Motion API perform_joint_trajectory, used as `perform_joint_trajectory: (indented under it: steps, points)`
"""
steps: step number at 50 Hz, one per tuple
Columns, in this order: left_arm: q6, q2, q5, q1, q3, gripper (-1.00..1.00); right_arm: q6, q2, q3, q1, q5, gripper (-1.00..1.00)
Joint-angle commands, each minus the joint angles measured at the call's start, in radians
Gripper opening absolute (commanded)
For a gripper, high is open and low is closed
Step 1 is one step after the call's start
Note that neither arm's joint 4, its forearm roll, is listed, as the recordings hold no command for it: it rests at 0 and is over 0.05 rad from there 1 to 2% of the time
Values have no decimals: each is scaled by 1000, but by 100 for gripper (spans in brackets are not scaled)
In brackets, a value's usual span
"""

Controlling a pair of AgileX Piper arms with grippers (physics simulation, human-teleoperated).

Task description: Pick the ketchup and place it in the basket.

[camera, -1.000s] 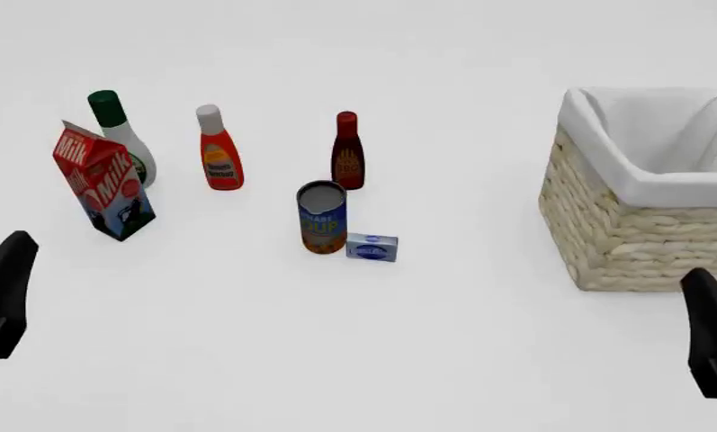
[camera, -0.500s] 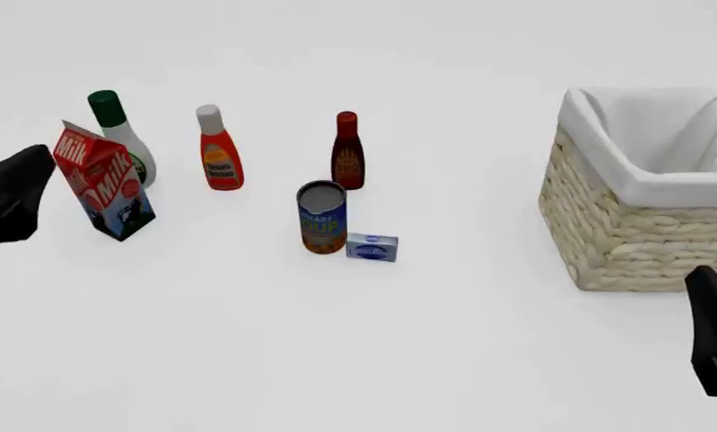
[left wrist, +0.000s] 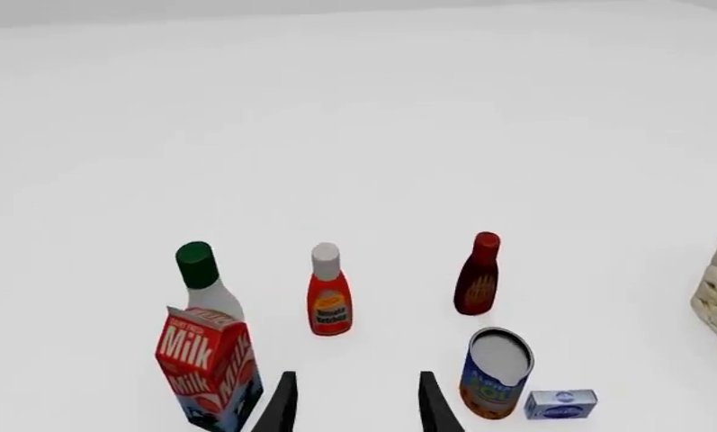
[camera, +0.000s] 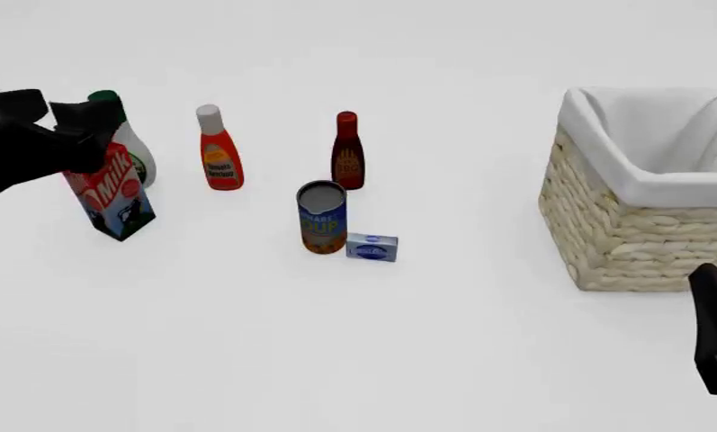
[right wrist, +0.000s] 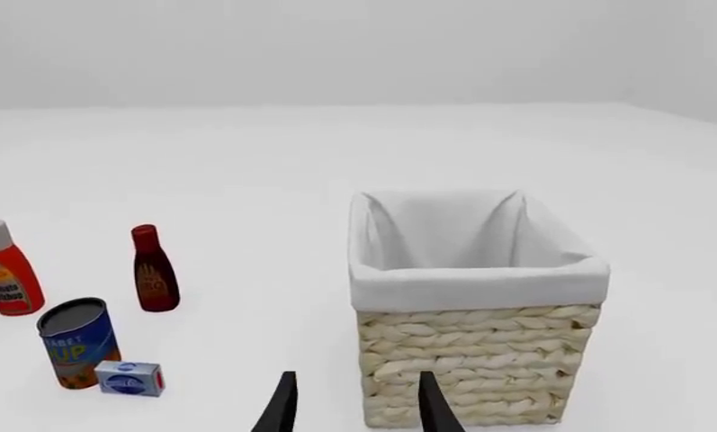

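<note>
While the ketchup (camera: pixel 219 153) stands upright on the white table (camera: pixel 334 342), nothing touches it. Bottle is bright orange-red plastic, pear-shaped body narrowing to a white cap, yellow-and-white label on the front with small text too blurry to read; also seen in left wrist view (left wrist: pixel 328 295) and right wrist view (right wrist: pixel 5 274). It sits in the back row between the white bottle with green cap (camera: pixel 123 142) on its left and the dark maroon bottle with red cap (camera: pixel 347 155) on its right, apart from both. Milk carton (camera: pixel 106 184) is upright, just in front of the green-capped bottle. Soup can (camera: pixel 322 217) stands nearer the camera than the maroon bottle, small blue-white box (camera: pixel 371 247) just beside it.

Left gripper (left wrist: pixel 355 405) has fingers apart with nothing between them, ketchup ahead of it and well clear; in front view its black arm overlaps the milk carton top. Right gripper (right wrist: pixel 355 403) also spread, holding nothing, low at the right edge near the basket (camera: pixel 628 238). Basket is pale woven wicker with white cloth lining folded over the rim, far right, well apart from the ketchup.
</note>
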Motion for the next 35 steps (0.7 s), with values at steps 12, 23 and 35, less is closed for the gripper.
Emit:
perform_joint_trajectory:
  steps: [12, 23, 35]
  points:
    - [27, 237, -65, -25, -123, 100, 0, 0, -1, -1, 1, 100]
    - [63, 309, -103, -16, -168, 100, 3, 0, 3, -2, -1, 100]
    - [52, 424, -135, -2, -225, 100, 1, 0, -2, -3, 2, 100]
